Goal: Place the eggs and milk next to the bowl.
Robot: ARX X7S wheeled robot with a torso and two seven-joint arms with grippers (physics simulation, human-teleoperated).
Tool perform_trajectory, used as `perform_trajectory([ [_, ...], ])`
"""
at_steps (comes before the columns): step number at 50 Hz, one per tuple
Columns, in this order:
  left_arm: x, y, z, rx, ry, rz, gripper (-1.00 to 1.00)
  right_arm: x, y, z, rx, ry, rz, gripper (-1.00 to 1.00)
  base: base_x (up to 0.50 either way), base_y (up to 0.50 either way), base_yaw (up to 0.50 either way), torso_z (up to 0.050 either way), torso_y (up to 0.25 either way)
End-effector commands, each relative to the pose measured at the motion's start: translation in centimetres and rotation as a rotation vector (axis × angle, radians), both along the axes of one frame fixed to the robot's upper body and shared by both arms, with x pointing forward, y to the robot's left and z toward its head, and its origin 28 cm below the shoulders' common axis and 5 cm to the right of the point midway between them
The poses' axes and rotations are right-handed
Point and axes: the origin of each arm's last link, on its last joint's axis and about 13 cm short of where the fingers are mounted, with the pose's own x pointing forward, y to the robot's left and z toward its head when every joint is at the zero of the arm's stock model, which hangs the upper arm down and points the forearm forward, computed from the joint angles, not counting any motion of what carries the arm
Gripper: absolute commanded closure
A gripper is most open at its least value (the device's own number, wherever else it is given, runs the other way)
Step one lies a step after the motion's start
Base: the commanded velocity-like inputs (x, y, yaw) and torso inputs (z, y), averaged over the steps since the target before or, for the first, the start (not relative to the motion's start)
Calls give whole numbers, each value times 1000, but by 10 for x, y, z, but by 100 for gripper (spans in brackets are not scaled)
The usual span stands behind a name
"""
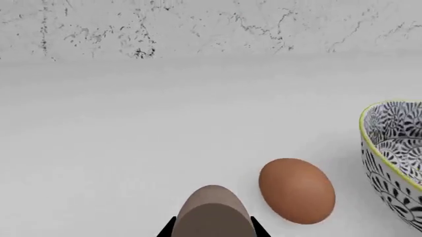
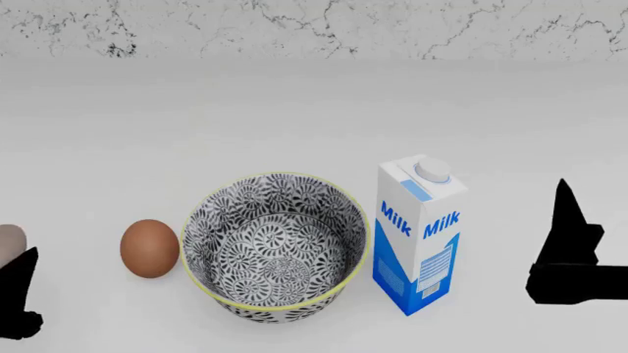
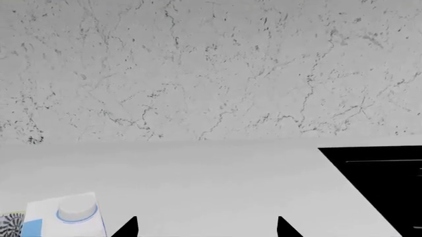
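Seen from the head: bowl [image 2: 276, 246] at centre of the white counter [image 2: 294, 118], milk [image 2: 419, 234] upright just beside it on the right, reddish-brown egg [image 2: 149, 248] just beside it on the left. Grey-brown egg [image 2: 10, 243] only half visible at the far left edge, above the dark left gripper [image 2: 18, 294].

Left wrist view fills that in — grey-brown egg [image 1: 212, 211] sits clamped between the black fingers [image 1: 167, 229], with the reddish-brown egg [image 1: 297, 190] lying near it and the bowl [image 1: 396, 158] beyond.

Right gripper [image 2: 569, 257] well apart from the carton. Right wrist view adds its two fingertips [image 3: 128, 227] spread wide with nothing between — plus a black panel [image 3: 382, 182] hidden from the head camera.
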Motion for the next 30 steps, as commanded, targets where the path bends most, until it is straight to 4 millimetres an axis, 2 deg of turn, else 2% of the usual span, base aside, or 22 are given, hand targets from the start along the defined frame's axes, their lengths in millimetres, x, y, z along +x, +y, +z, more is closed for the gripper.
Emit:
perform_trajectory([
  [1,-8,-7,13,-55,-5,-171,100,0,-4,-1,18,-23,-5,-100,0,0,0,0,0],
  [14,-4,-20,19,-27,46,-331,100,-2,-6,0,25,-27,-9,-100,0,0,0,0,0],
  [30,-1,-32,20,-9,71,-404,100,-2,-7,-2,25,-25,-12,-100,0,0,0,0,0],
])
